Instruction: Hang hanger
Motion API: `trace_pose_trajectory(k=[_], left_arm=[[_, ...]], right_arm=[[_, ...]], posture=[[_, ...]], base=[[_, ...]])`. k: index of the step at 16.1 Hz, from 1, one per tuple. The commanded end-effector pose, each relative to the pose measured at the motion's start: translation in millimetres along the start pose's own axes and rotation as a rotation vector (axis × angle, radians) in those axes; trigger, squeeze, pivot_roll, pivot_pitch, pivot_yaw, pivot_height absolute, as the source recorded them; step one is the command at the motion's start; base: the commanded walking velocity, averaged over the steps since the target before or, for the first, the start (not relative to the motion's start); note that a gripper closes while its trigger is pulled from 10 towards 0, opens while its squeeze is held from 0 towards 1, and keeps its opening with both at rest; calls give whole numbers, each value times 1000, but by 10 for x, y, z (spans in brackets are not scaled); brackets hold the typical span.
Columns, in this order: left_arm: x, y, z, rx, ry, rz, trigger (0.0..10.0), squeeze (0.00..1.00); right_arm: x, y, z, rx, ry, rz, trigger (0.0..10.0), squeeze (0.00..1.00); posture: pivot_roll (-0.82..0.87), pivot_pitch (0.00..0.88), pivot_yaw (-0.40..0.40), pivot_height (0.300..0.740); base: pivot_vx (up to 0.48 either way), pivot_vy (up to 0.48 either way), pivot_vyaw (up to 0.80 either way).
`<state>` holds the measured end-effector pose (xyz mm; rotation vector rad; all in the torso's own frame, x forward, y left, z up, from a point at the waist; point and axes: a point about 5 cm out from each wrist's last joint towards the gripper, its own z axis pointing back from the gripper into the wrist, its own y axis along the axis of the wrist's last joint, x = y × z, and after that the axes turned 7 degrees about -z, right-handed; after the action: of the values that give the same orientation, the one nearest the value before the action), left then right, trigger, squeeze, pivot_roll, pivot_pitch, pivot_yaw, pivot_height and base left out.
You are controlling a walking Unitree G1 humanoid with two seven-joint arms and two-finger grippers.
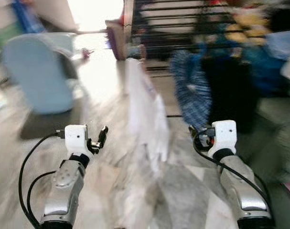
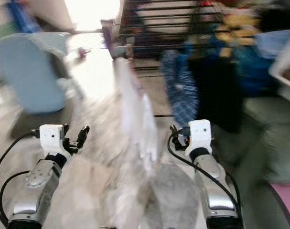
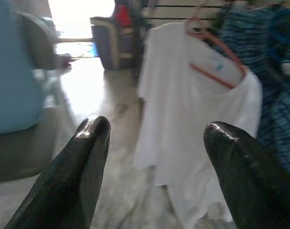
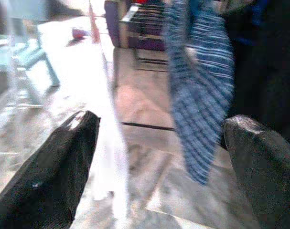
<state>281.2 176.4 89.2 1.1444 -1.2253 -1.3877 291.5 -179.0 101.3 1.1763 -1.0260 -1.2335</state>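
Between the two raised arms, a white shirt (image 3: 192,119) hangs on a pink plastic hanger (image 3: 216,59) from the dark slatted rack (image 1: 183,24).
Left gripper (image 3: 156,143) and right gripper (image 4: 159,143) both spread wide, holding nothing; blue checked cloth (image 4: 202,90) hangs beside.
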Motion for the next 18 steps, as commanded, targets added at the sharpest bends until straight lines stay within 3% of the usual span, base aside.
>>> trace_pose_trajectory(k=[1,5,14,18], left_arm=[[-4,6,-1,-7,1,-13,10000,0],[9,9,-5,-9,-8,-16,10000,0],[-24,19,-35,-14,-11,17,10000,0],[-23,12,-41,-17,-14,13,10000,0]], right_arm=[[4,5,-7,3,0,6,10000,0],[-8,-11,-9,3,-3,-1,10000,0],[36,-28,-3,-4,-26,-22,10000,0],[42,-33,-4,-9,-27,-23,10000,0]], posture=[[-153,0,73,731],[-152,0,80,731],[-158,0,78,731],[-161,0,78,731]], base=[[-304,0,550],[-294,0,0],[0,0,0],[0,335,-627]])
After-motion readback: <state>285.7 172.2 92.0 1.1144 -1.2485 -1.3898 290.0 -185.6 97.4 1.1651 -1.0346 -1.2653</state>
